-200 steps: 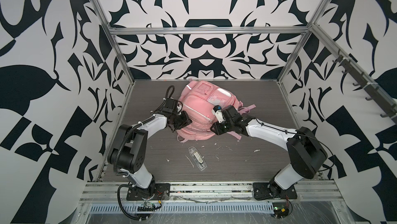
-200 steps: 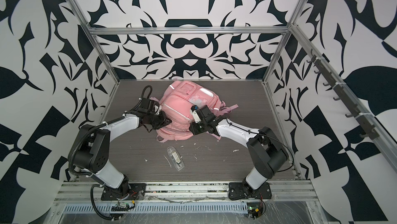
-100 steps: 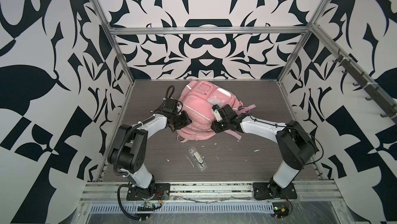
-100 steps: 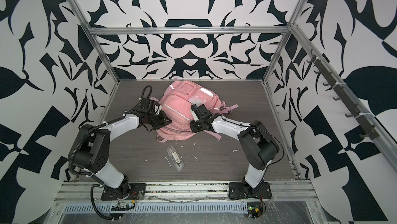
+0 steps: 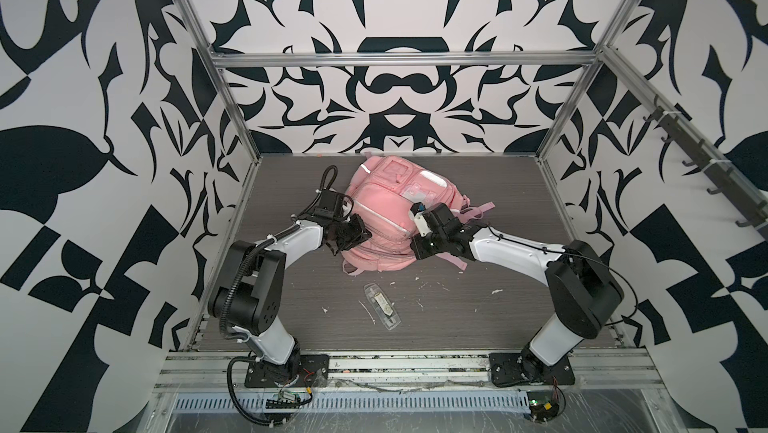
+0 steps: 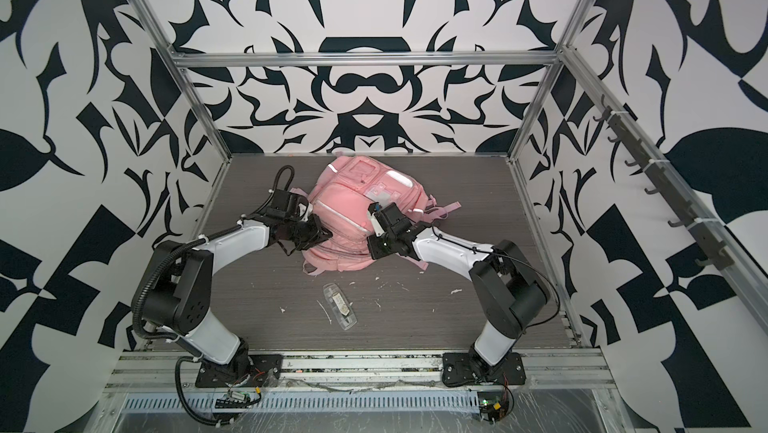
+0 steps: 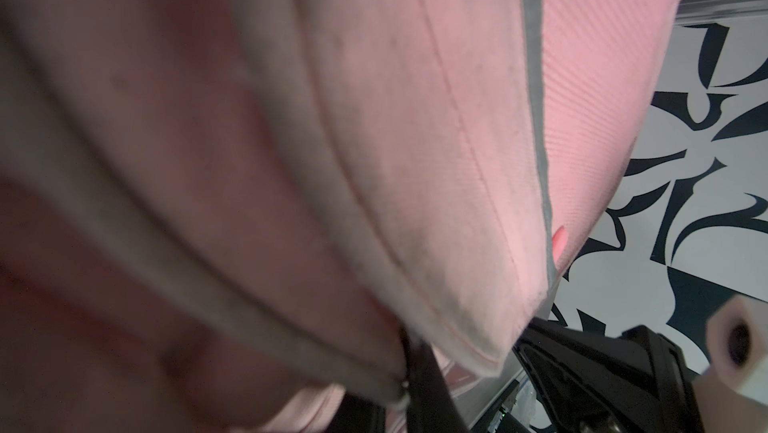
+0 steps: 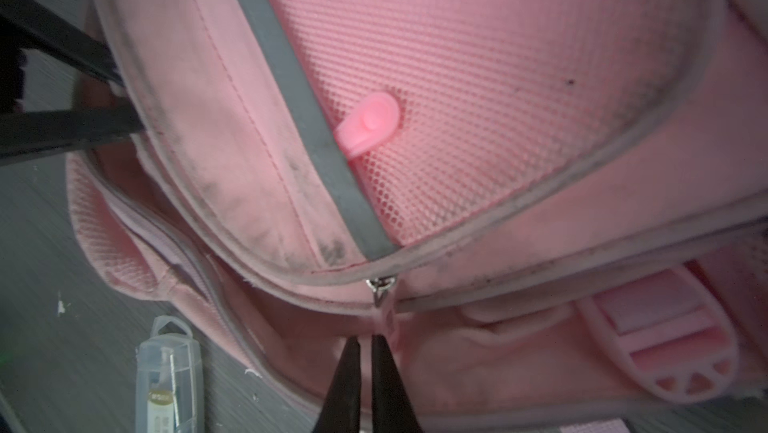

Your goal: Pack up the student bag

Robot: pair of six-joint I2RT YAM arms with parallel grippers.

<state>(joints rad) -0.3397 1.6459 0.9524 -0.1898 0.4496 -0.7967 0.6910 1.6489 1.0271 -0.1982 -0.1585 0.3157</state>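
The bag [image 5: 386, 219] lies on the desk [image 5: 291, 306] near the middle of the far edge, front pockets up, its straps [image 5: 478, 210] trailing toward the right edge. In both top views the arms reach in from the near corners and meet it from either side.

The left gripper [image 5: 353, 233] is at the bag's left flank. In the right wrist view its two black fingers [image 8: 83, 127] converge on the piped edge of the front panel, and the left wrist view shows a corner of that panel [image 7: 478, 343] lying between them. The jaws are narrow and hold the bag by that edge.

The right gripper [image 5: 412, 244] sits at the bag's near right side. In its wrist view [image 8: 365, 339] the jaws are closed to a thin slit, with the end of the pink pull [image 8: 390, 318] reaching in between their tips. The pull hangs from a metal slider [image 8: 380, 285] on the main zip.

Beyond the slider a grey strip [image 8: 299, 98] crosses a mesh panel, and a round pink tab [image 8: 370, 123] lies on the mesh beside it.

A clear case [image 5: 381, 300] lies flat on the desk between the bag and the near edge, apart from both. White scraps [image 5: 494, 291] are scattered on the desk around it.
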